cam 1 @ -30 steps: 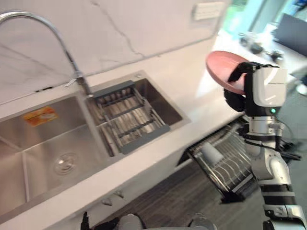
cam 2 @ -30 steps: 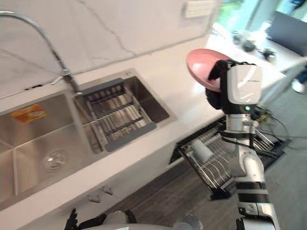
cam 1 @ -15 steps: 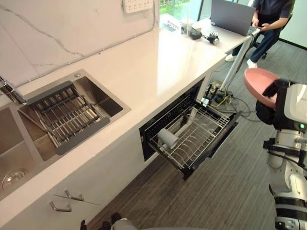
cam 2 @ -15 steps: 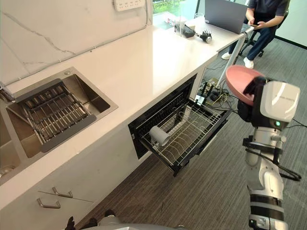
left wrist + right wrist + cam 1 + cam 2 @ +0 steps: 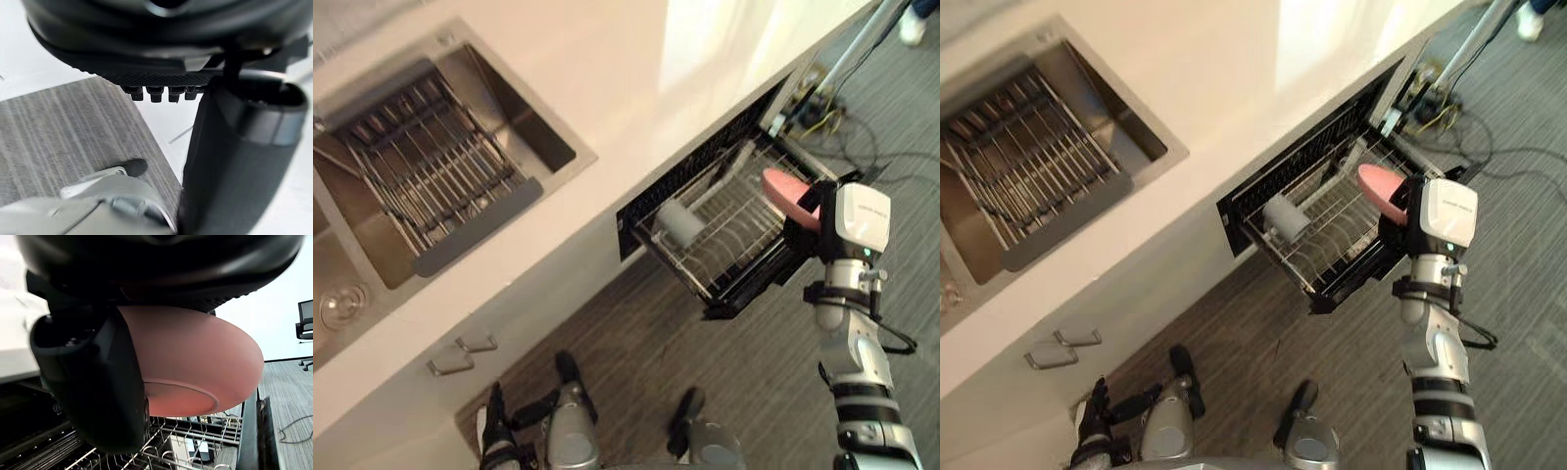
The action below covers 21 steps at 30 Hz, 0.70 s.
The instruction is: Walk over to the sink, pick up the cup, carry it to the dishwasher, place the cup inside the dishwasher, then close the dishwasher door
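Note:
My right hand (image 5: 800,217) is shut on a pink bowl (image 5: 787,190), thumb (image 5: 98,382) across its rim, and the bowl (image 5: 195,367) is tilted. It hangs just over the right end of the pulled-out wire rack (image 5: 729,245) of the open dishwasher under the counter. A pale grey cup (image 5: 678,222) lies on its side at the rack's left end. The sink (image 5: 514,113) with its slatted drain tray (image 5: 421,186) is at the upper left. My left hand (image 5: 494,431) hangs low by the cabinet front, fingers relaxed and holding nothing.
The dishwasher's dark door edge (image 5: 754,284) juts out over the grey striped floor (image 5: 636,343). Two cabinet handles (image 5: 460,352) stick out below the sink. Cables and a table leg (image 5: 847,73) lie beyond the dishwasher at the upper right.
The camera has swung downward and the whole picture shifted. My right hand with the pink bowl has come from beside the rack to right over its end.

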Available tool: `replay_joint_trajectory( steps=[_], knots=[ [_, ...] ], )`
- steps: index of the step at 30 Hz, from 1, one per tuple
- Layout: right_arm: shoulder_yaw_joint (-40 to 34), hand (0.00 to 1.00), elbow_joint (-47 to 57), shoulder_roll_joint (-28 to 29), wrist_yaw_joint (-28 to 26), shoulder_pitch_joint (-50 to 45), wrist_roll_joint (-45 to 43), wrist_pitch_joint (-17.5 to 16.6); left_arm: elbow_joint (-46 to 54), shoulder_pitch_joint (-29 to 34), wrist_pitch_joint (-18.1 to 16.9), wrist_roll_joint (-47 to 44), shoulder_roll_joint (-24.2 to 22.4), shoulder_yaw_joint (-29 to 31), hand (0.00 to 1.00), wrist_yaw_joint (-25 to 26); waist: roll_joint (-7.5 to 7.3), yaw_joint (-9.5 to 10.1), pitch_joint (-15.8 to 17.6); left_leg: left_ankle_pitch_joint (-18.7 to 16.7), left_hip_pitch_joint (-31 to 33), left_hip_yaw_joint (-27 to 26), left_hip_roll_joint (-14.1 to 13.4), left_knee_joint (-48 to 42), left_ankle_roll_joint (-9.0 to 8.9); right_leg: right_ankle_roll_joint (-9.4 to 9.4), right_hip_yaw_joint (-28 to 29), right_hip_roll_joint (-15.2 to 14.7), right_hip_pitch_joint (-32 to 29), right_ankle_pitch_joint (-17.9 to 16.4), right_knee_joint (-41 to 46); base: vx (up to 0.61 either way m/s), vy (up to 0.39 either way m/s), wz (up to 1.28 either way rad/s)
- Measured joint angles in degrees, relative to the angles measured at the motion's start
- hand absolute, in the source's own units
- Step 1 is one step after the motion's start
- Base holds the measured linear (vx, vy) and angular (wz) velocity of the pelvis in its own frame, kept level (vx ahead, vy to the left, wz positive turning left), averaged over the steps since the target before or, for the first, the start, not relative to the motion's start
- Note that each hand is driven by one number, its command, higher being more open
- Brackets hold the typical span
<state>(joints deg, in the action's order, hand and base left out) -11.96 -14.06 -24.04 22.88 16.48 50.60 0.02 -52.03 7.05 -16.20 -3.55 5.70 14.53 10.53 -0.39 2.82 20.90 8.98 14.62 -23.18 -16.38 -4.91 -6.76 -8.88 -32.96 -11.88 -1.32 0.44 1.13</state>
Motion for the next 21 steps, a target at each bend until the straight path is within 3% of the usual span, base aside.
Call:
replay_joint_trajectory(
  steps=[6, 18, 20, 21],
  knots=[
    [4.8, 0.00, -7.3, -7.2, 0.1, 9.4, -6.6, 2.8, 0.6, -3.5, 0.6, -1.1, 1.4, -2.1, 1.00, 0.0, 0.37, 1.24, 3.5, -0.8, 3.3, 2.4, 0.7, -1.9, 0.90, 0.00, -0.3, -0.7, -1.7, 0.0, 0.1, 0.03, 0.046, 0.10],
    [10.3, 0.00, -19.1, -9.6, -3.4, 14.5, -11.3, 3.5, 2.8, -7.7, 1.4, -3.9, 2.8, -6.3, 1.00, 0.0, 2.70, 2.11, 5.7, -3.3, 6.9, 4.0, 1.4, -7.6, 2.19, 0.00, -0.4, -2.6, -2.7, 0.0, 1.5, 0.03, 0.044, 0.05],
    [10.4, 0.00, -19.1, -9.5, -3.6, 14.7, -12.5, 3.5, 2.8, -8.1, 1.4, -3.9, 2.8, -6.5, 1.00, 0.0, 2.53, 2.36, 6.0, -4.6, 10.3, 5.0, 1.0, -13.8, 2.99, 0.00, -0.3, -3.1, -2.4, 0.0, 1.7, 0.03, 0.068, 0.07],
    [10.4, 0.00, -19.2, -9.8, -3.6, 15.3, -12.8, 3.5, 2.5, -8.1, 1.4, -3.9, 2.4, -6.6, 1.00, 0.0, 2.84, 2.29, 6.0, -7.3, 11.8, 8.0, 3.0, -14.0, 2.35, 0.00, -0.2, -3.6, -2.4, 0.0, 1.7, 0.03, 0.214, -0.11]
  ],
)
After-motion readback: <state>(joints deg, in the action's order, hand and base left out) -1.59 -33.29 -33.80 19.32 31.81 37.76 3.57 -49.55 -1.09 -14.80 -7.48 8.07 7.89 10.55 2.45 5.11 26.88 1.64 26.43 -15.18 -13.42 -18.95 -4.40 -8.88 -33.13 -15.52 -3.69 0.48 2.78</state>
